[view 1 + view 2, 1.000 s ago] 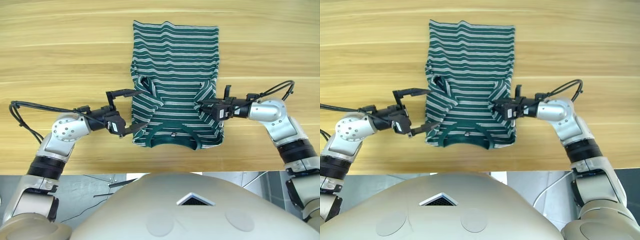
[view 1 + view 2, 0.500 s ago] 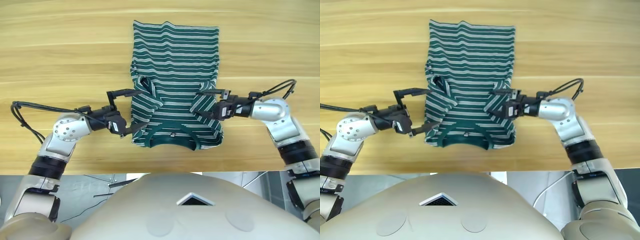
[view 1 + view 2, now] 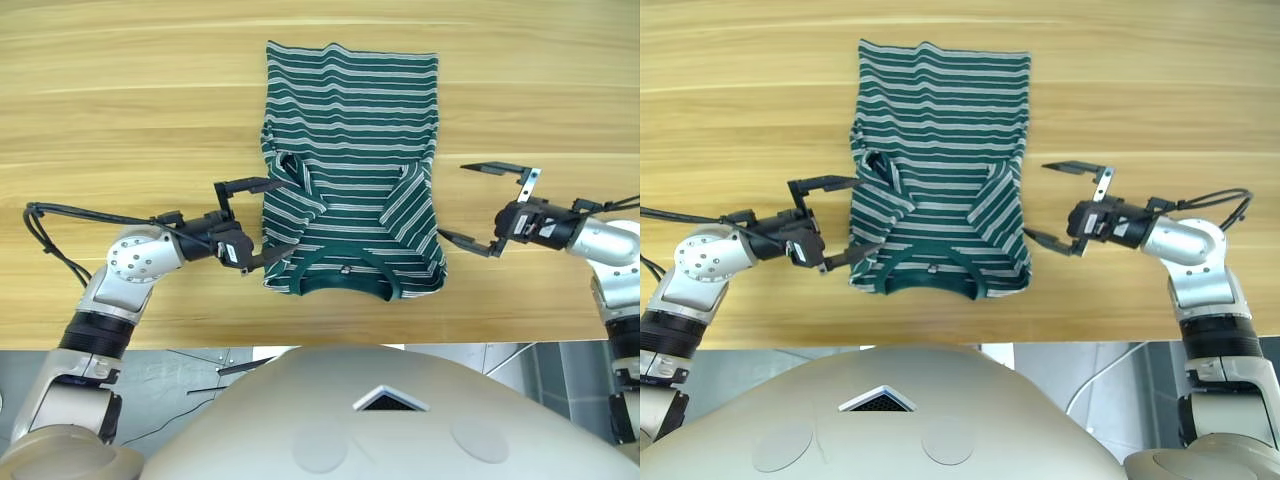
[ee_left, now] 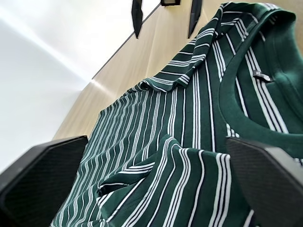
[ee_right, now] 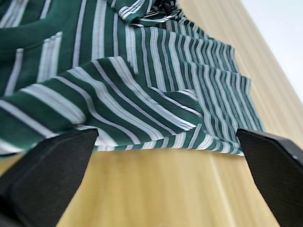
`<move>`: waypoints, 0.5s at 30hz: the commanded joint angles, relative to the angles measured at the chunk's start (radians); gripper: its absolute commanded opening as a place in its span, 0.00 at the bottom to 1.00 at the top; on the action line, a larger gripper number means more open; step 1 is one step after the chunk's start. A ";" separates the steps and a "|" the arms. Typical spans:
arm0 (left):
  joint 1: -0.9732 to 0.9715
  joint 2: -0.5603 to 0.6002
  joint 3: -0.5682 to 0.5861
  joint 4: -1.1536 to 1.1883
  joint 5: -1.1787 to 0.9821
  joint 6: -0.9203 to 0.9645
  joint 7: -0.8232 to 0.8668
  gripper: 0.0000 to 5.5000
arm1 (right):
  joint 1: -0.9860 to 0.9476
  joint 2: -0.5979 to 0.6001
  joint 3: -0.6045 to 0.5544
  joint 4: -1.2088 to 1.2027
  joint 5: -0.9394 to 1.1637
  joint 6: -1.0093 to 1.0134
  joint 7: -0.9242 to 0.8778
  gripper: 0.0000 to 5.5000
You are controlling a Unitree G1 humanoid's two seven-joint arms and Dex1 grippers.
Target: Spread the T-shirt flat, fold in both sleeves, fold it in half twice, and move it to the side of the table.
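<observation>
Legible text, numbers, signs: none. T-shirt (image 3: 350,130), neck label (image 3: 347,268), lower centre of the frame: small dark tab, any print too small to read.

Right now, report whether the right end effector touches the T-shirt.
Cannot tell. Left eye view: one fingertip of the right end effector meets the T-shirt edge; no plain gap or contact.

Dark green T-shirt (image 3: 350,130) with thin white stripes, solid green collar (image 4: 229,106), light wood-grain table (image 3: 120,100)
</observation>
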State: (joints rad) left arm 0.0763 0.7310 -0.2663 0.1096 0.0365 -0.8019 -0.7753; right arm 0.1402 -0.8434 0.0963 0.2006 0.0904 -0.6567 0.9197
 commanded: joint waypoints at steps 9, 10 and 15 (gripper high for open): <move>-0.067 0.035 0.177 -0.037 -0.248 -0.020 0.004 0.98 | 0.099 -0.104 -0.180 0.026 0.018 -0.037 -0.009 0.98; -0.068 0.040 0.194 -0.040 -0.274 -0.017 -0.003 0.98 | 0.107 -0.107 -0.185 0.026 0.019 -0.039 -0.006 0.98; 0.019 0.134 0.211 0.014 -0.274 -0.030 -0.112 0.98 | 0.134 -0.110 -0.161 0.041 0.001 -0.050 0.025 0.98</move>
State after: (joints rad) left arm 0.0580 0.8215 -0.0593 0.0936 -0.2484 -0.8267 -0.8402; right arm 0.2701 -0.9348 -0.0724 0.2330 0.0977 -0.6976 0.9267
